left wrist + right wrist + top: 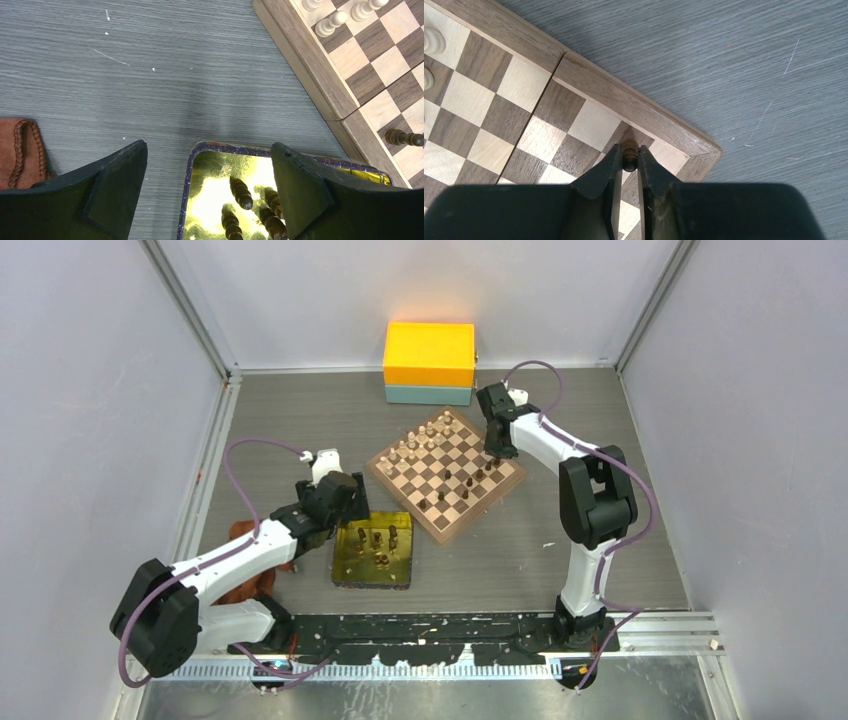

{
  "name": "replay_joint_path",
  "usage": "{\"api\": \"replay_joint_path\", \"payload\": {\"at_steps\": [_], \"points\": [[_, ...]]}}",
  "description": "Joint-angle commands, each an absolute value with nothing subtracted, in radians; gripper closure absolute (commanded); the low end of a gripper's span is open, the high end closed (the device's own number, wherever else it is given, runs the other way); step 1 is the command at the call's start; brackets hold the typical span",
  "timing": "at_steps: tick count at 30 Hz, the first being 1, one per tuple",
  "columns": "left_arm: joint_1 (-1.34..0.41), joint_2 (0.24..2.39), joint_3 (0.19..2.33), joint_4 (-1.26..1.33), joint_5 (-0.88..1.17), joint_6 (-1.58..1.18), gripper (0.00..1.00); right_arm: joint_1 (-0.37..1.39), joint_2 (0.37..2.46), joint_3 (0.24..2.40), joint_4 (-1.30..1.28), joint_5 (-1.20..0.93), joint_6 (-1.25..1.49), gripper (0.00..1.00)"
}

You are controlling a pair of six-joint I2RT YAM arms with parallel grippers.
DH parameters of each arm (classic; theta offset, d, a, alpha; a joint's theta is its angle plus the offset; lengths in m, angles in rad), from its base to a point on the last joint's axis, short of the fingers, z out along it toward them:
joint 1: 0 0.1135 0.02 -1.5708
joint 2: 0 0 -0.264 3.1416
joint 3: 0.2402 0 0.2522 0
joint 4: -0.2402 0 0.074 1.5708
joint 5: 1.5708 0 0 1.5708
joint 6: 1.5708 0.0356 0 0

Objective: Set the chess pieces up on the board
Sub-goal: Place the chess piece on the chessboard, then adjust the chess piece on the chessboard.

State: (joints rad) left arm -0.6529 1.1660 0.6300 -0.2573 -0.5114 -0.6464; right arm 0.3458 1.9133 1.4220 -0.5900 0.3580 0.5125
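The board (446,476) lies at mid-table, with pale chessmen along its far-left side and a few dark chess pieces (470,480) on its near-right half. My right gripper (629,156) is shut on one dark chess piece (629,150), holding it upright over a dark square by the board's (634,102) right corner. My right gripper (497,447) sits at that corner in the top view. My left gripper (207,152) hangs open and holds nothing above the far edge of the gold tray (190,175), where several dark chess pieces (241,193) stand.
An orange and teal box (429,363) stands behind the board. A brown leather pouch (19,150) lies left of the tray. Pale pawns (330,23) and several dark pieces (404,137) stand on the board (320,82) to the right of the left gripper.
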Motion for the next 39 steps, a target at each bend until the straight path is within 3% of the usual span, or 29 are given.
{"api": "replay_joint_path", "payload": {"at_steps": [1, 14, 27, 39], "points": [[-0.656, 1.169, 0.63, -0.205, -0.528, -0.647, 0.06, 0.339, 1.914, 1.468, -0.563, 0.354, 0.502, 0.85], [-0.655, 1.17, 0.63, -0.206, -0.529, -0.648, 0.06, 0.339, 1.91, 1.471, -0.566, 0.342, 0.5, 0.58], [-0.655, 1.17, 0.633, -0.201, -0.528, -0.65, 0.06, 0.347, 1.779, 1.484, -0.592, 0.361, 0.476, 0.58], [-0.656, 1.18, 0.637, -0.194, -0.519, -0.649, 0.07, 0.539, 1.661, 1.376, -0.612, 0.422, 0.511, 0.58]]}}
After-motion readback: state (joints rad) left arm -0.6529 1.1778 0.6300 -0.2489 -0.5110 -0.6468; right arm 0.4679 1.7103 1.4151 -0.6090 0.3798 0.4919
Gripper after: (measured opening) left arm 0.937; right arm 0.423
